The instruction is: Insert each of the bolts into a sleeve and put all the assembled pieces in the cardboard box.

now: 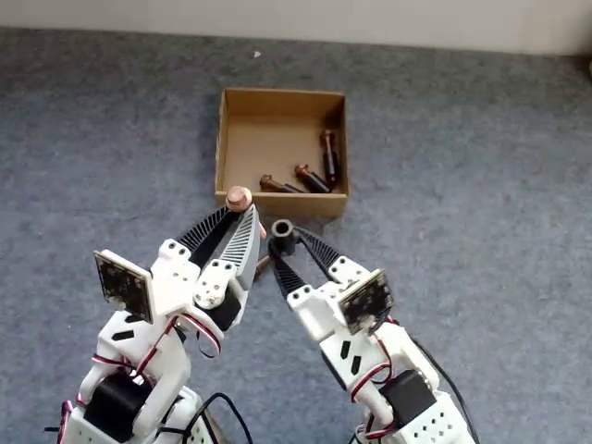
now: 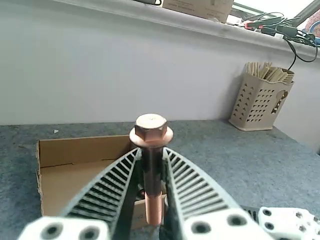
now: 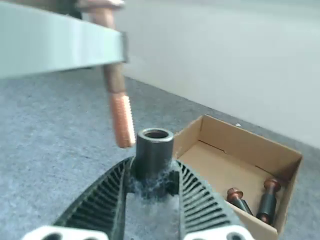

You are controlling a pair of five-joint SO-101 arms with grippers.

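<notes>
The left gripper (image 1: 242, 211) is clamped on a copper bolt (image 1: 239, 197), head up, just near of the cardboard box (image 1: 222, 139). Right of it, the right gripper (image 1: 282, 245) grips a dark sleeve (image 1: 281, 228) upright, the bolt's tip beside its rim. Three assembled pieces (image 1: 313, 178) lie inside the box.

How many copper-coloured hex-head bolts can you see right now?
4. One bolt upright in the left gripper, near the dark cylindrical sleeve in the right gripper. Three sleeved bolts lie in the brown cardboard box; its near wall might hide more.
</notes>
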